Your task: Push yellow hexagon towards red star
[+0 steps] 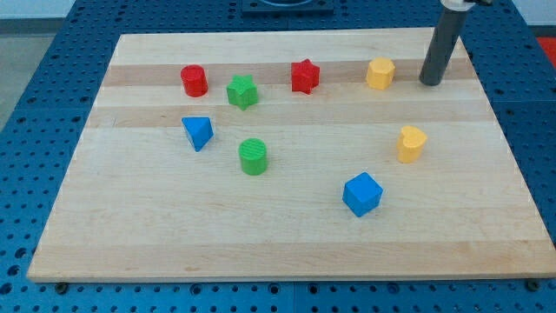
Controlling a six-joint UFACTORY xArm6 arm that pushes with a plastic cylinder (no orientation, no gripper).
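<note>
No brand, label or writing is legible anywhere. My tip rests on the wooden board in the upper right of the frame, holding nothing and touching no block. The yellow hexagon sits just beside it, toward the view's left, with a narrow gap between them. The red star lies further left in the same upper row, near the hexagon but apart. Green star and red cylinder continue that row leftward. Blue triangular block, green cylinder, blue cube and yellow heart-like block occupy mid-board.
</note>
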